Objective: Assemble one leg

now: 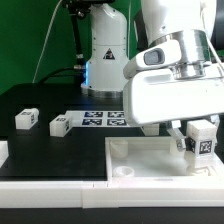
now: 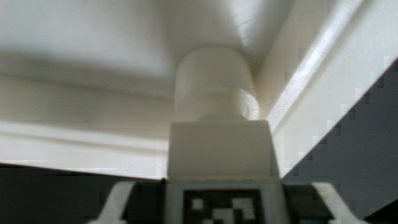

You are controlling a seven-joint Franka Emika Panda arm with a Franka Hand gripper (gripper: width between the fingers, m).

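My gripper [image 1: 199, 138] is shut on one leg [image 1: 206, 146], a small white chunky block with a black-and-white tag. It holds the leg upright just above the far right part of the large flat white slab [image 1: 150, 156]. In the wrist view the leg [image 2: 222, 140] sits between my two fingers [image 2: 121, 205], its tag facing the camera and its round end pointing away toward the white slab [image 2: 89, 70]. Two more legs lie on the black table at the exterior view's left, one [image 1: 25, 119] further left than the other [image 1: 58, 125].
The marker board [image 1: 103, 119] lies behind the slab at the middle. A round corner socket [image 1: 125, 172] shows on the slab's near left. A white part [image 1: 3, 150] sits at the left edge. A white robot base [image 1: 103, 50] stands behind.
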